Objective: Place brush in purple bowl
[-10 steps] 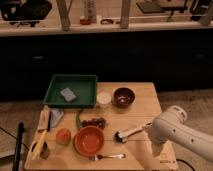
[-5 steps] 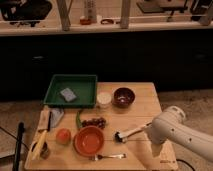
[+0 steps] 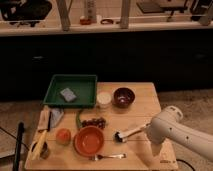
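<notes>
The brush is on the right half of the wooden table, with its black bristle head to the left and its white handle running right and up. My gripper is at the handle's right end, mostly hidden by the white arm. The purple bowl stands upright and empty at the back of the table, well behind the brush.
A white cup stands left of the purple bowl. An orange bowl, a metal fork, grapes and an orange fruit lie left of the brush. A green tray with a sponge is at the back left.
</notes>
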Available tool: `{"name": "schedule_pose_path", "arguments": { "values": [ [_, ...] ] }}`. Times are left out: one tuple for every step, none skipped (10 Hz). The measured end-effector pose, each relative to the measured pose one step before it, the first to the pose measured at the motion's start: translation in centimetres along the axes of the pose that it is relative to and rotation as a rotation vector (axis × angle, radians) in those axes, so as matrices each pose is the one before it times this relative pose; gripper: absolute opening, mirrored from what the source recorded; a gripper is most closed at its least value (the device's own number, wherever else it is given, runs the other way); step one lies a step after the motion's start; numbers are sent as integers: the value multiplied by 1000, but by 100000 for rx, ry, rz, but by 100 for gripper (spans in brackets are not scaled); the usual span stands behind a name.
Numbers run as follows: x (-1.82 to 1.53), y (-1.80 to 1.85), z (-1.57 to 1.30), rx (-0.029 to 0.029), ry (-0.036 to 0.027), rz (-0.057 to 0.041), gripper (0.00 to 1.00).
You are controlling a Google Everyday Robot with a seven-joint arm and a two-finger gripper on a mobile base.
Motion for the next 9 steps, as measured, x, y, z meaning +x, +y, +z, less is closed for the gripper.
{"name": "schedule_pose_path", "arguments": {
  "values": [
    [137,103,151,-426,-56,-197,80],
    [14,-36,165,-190,-71,-449,80],
    [-214,-52,-28,205,-64,110,80],
    [-59,-201,-225,650,-30,-206,80],
    [-156,-303,-47,400,-164,-755,80],
    [-306,-583,-2,392,-267,-1233,80],
    [-203,-540,-20,404,-188,-810,80],
    [-64,-273,13,197,-136,-227,80],
    [-67,-687,92,352,142,-886,80]
  ]
}}
